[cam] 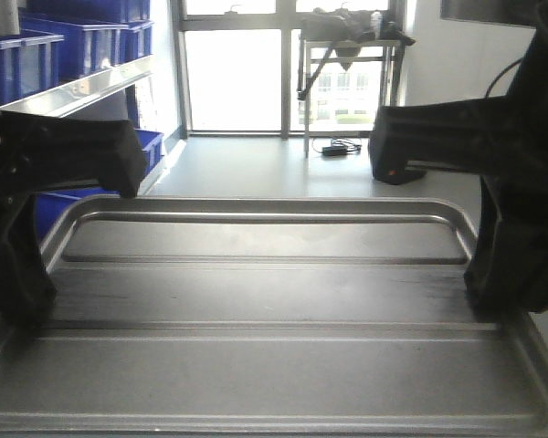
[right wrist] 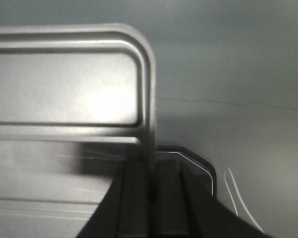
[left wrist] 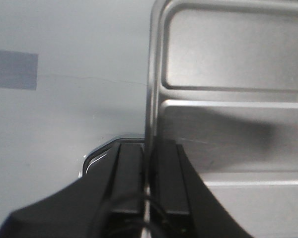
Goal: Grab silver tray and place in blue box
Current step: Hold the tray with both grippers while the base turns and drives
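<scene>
Grey floor (cam: 256, 164) and bright windows (cam: 233, 78) lie beyond the tray (cam: 274, 301), held aloft and roughly level. Left tool (left wrist: 148, 158) is clenched on its left rim, right tool (right wrist: 150, 173) on the right rim (both pinches look thin). Best to move both together, level, without twisting.
</scene>
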